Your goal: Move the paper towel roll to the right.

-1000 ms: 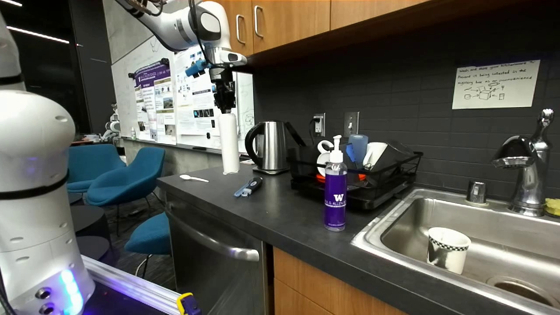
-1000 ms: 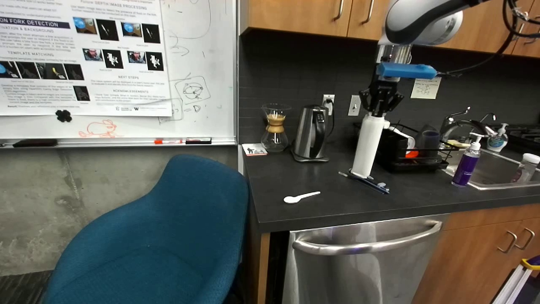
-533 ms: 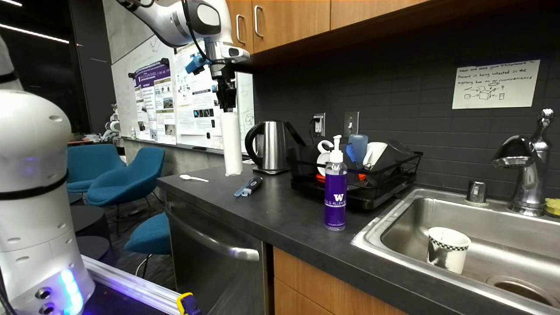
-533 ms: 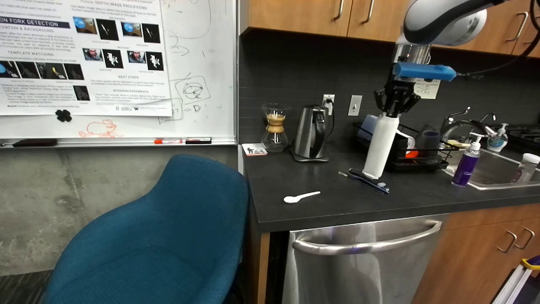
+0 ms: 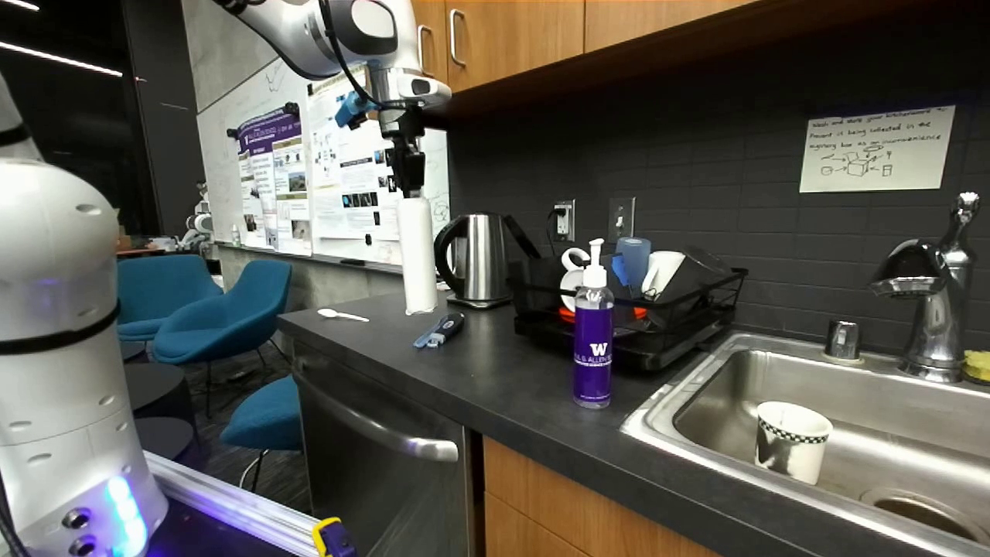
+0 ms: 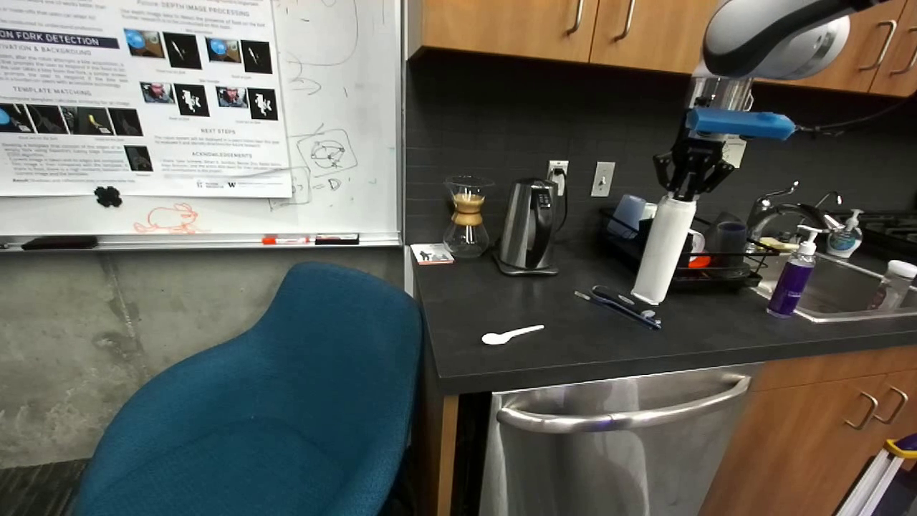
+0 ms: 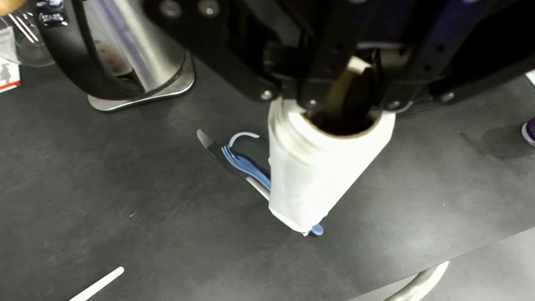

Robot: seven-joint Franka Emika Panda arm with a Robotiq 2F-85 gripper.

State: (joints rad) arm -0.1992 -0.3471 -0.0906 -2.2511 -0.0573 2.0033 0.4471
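Note:
The paper towel roll is a slim white cylinder, seen in both exterior views [image 5: 418,259] [image 6: 665,251] and in the wrist view [image 7: 313,179]. My gripper [image 5: 412,190] [image 6: 685,193] is above it, with its fingers closed on the top end at the open cardboard core. In the wrist view the fingertips [image 7: 351,102] meet the roll's upper rim. The roll hangs close to upright. Its lower end is at or just above the dark counter; I cannot tell if it touches. In the wrist view it covers part of the cutlery.
Cutlery [image 6: 620,307] lies beside the roll's lower end. A steel kettle [image 5: 483,259] stands behind, and a black dish rack [image 5: 657,348] stands to the right. A purple bottle [image 5: 593,356] is near the sink [image 5: 657,418]. A white spoon [image 6: 510,335] lies near the counter's left end.
The gripper and the held roll have moved right in both exterior views, toward the dish rack. The other objects have stayed in place.

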